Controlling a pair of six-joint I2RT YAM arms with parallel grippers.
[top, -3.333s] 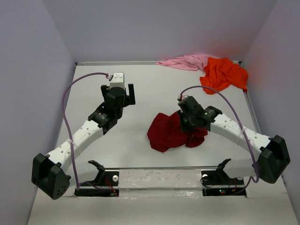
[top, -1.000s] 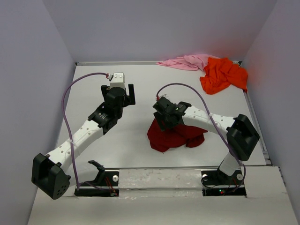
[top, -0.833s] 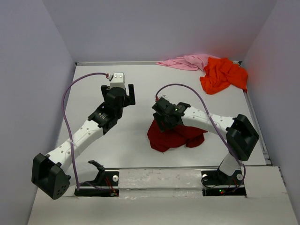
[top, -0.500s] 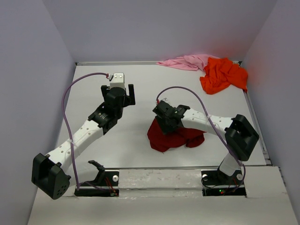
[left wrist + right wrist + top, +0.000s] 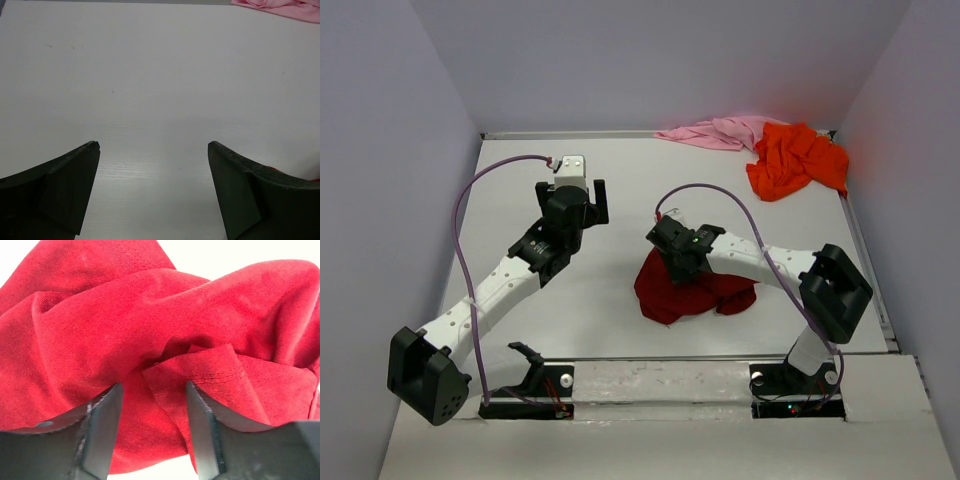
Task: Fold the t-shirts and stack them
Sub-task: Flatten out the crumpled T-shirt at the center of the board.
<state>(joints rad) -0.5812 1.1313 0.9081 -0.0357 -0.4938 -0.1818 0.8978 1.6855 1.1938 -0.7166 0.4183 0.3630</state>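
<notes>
The task is at its very start: none of the three t-shirts is folded and no stack has been begun. The dark red t-shirt lies crumpled in a loose heap on the table, bunched into ridges with a stitched hem turned up on top, so it has not even been spread flat. Well beyond the red shirt, toward the far right, the orange t-shirt sits in its own rumpled pile, and the pale pink t-shirt lies beside it, touching or slightly under the orange one's left edge; neither looks handled. The right gripper is down over the red shirt's middle, toward its back, its jaws standing on either side of a raised fold just by the hem. The fingers are some way apart with cloth filling the gap between them, and the pictures do not settle whether the fold is already pinched or only straddled. The left gripper hangs well to the left of the red shirt over bare table, jaws spread wide and holding nothing. Judged from this, the step in hand is taking hold of the red shirt to pull it open. What remains is nearly everything: spreading and folding the red shirt, fetching and folding the orange and pink ones, and laying all three on top of each other.
</notes>
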